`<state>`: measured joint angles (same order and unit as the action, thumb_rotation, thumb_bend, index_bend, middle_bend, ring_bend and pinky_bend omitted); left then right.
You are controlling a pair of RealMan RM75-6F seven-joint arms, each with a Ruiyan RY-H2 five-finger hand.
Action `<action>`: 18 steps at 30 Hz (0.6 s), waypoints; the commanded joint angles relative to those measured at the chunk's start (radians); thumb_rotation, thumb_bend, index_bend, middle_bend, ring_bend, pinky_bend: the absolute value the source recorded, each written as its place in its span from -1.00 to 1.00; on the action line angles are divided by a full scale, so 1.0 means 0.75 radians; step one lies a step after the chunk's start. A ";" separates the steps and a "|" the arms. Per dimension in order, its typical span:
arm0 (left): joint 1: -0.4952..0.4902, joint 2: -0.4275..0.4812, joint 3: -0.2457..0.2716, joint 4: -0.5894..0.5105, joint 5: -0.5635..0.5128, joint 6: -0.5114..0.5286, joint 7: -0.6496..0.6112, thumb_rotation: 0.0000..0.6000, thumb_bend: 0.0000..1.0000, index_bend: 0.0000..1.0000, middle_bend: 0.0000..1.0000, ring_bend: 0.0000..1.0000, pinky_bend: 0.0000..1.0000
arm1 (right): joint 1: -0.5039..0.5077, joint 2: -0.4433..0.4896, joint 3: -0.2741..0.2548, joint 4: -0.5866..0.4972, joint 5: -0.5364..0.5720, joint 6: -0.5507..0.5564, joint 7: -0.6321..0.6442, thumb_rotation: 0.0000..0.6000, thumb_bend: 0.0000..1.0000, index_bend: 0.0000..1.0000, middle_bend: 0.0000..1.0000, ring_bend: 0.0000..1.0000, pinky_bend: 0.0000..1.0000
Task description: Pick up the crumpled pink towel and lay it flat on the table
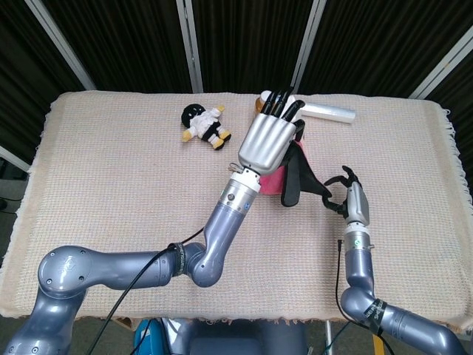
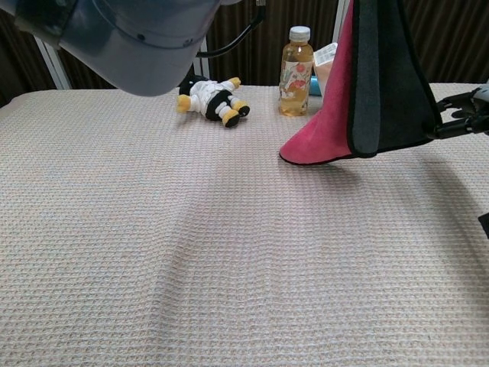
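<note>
Across the big cream table (image 1: 111,185), laid out from back to front. Up above the middle, the left hand (image 1: 267,140), lifted high with fingers closed on the top edge of the towel (image 2: 336,122). Held up that way to let the cloth hang down and open out, most likely.

Hanging in the air near the middle right of the table, pink on one side and dark grey on the other. Low pink corner down close to the table; hard to tell if touching. Not yet flat.

Off to the side, the right hand (image 1: 346,185), low and near the table, fingers pinching the far dark corner. Pulled sideways, probably to stretch the towel wide before laying it down.

Back near the far edge, a little doll (image 1: 205,124) in black, white and yellow, lying on its side, well apart from the towel. Just beside it, a bottle (image 2: 295,73) of yellow drink, standing upright with a white cap. Picture on the label, words too small to read. Past that, a white tube (image 1: 329,112) lying down, no writing to see.
</note>
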<state>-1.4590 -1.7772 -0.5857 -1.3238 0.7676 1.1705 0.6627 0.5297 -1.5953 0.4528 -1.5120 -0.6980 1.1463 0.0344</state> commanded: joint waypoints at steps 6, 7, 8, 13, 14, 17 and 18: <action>0.021 0.022 0.016 -0.021 0.005 -0.008 -0.014 1.00 0.16 0.16 -0.64 -1.00 -1.00 | -0.004 -0.005 0.009 0.019 -0.017 -0.004 0.011 1.00 0.00 0.51 -0.50 -1.00 -1.00; 0.023 0.023 0.017 -0.022 0.005 -0.008 -0.015 1.00 0.16 0.16 -0.64 -1.00 -1.00 | -0.004 -0.004 0.009 0.020 -0.018 -0.004 0.011 1.00 0.02 0.54 -0.49 -0.99 -1.00; 0.026 0.025 0.019 -0.024 0.005 -0.008 -0.018 1.00 0.16 0.16 -0.64 -1.00 -1.00 | -0.006 -0.004 0.007 0.022 -0.020 -0.005 0.011 1.00 0.03 0.57 -0.48 -0.99 -1.00; 0.048 0.035 0.030 -0.036 0.000 -0.007 -0.032 1.00 0.16 0.16 -0.64 -1.00 -1.00 | -0.009 0.009 0.009 0.017 -0.036 -0.017 0.012 1.00 0.03 0.58 -0.47 -0.99 -1.00; 0.052 0.038 0.031 -0.040 -0.001 -0.007 -0.035 1.00 0.16 0.16 -0.64 -1.00 -1.00 | -0.009 0.012 0.010 0.015 -0.040 -0.018 0.012 1.00 0.04 0.58 -0.47 -0.99 -1.00; 0.078 0.058 0.036 -0.070 0.002 -0.003 -0.056 1.00 0.17 0.16 -0.64 -1.00 -1.00 | -0.005 0.033 0.017 0.001 -0.060 -0.024 0.006 1.00 0.06 0.58 -0.47 -0.99 -1.00; 0.092 0.069 0.040 -0.085 0.007 0.000 -0.067 1.00 0.17 0.16 -0.64 -1.00 -1.00 | -0.003 0.046 0.022 -0.008 -0.068 -0.028 0.004 1.00 0.07 0.58 -0.47 -0.99 -1.00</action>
<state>-1.4005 -1.7343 -0.5594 -1.3768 0.7694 1.1676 0.6213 0.5252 -1.5702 0.4647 -1.5107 -0.7419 1.1292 0.0402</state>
